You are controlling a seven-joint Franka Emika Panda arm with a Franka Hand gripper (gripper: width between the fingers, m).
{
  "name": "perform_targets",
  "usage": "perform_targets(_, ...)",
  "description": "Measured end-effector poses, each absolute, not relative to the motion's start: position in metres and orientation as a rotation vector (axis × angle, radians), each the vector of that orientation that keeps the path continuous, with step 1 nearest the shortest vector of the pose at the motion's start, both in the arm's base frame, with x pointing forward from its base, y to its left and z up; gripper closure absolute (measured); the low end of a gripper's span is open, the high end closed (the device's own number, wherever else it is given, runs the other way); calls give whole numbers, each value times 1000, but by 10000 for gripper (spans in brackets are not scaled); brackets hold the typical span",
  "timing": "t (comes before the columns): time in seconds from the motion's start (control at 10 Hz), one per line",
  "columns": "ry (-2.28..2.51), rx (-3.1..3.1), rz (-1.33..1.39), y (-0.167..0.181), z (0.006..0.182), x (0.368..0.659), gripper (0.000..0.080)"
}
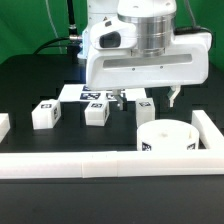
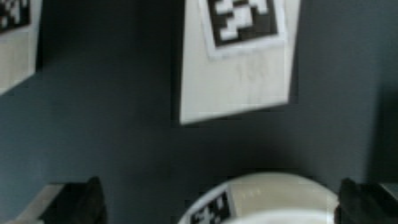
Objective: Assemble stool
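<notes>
Black tabletop [image 1: 30, 85] lies bare at exterior view's left and back: widest free room; long white rail pieces [image 1: 90, 165] wall the near edge and exterior view's right, blocking low entry; short chunky white tagged legs stand in a row w/ gaps betw. them: left leg [image 1: 45, 113], mid leg [image 1: 96, 112], right leg [image 1: 146, 108]; thick round white disc seat [image 1: 165, 137] sits in the rail corner, only narrow gaps alongside; gripper [image 1: 148, 100] hangs above it, jaws spread wide.

1. Seat [image 1: 165, 137]: thick white round disc, tag on its side, lying flat below the pincer [image 1: 148, 98].
2. Nearer leg [image 1: 97, 111] and farther leg [image 1: 44, 113]: chunky, white, tagged, off to the exterior view's left of the pincer.
</notes>
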State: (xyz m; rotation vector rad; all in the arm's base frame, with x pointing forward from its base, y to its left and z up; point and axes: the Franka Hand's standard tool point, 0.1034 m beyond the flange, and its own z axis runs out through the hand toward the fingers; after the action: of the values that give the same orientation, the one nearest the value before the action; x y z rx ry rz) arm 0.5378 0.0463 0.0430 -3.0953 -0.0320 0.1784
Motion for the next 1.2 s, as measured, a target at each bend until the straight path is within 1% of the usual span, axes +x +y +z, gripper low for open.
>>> perform_targets(0.2,-39,-3091,248,47,46,539,151)
perform_targets(0.4,-42,-3076,415,47,45,536,151)
perform_targets(0.7,-7,-2994,826,45,42,521,151)
perform_targets(1.0,-16,-2907,1078,46,38,519,151)
perform_targets(1.2,-17,-2818,1299,45,31,508,151)
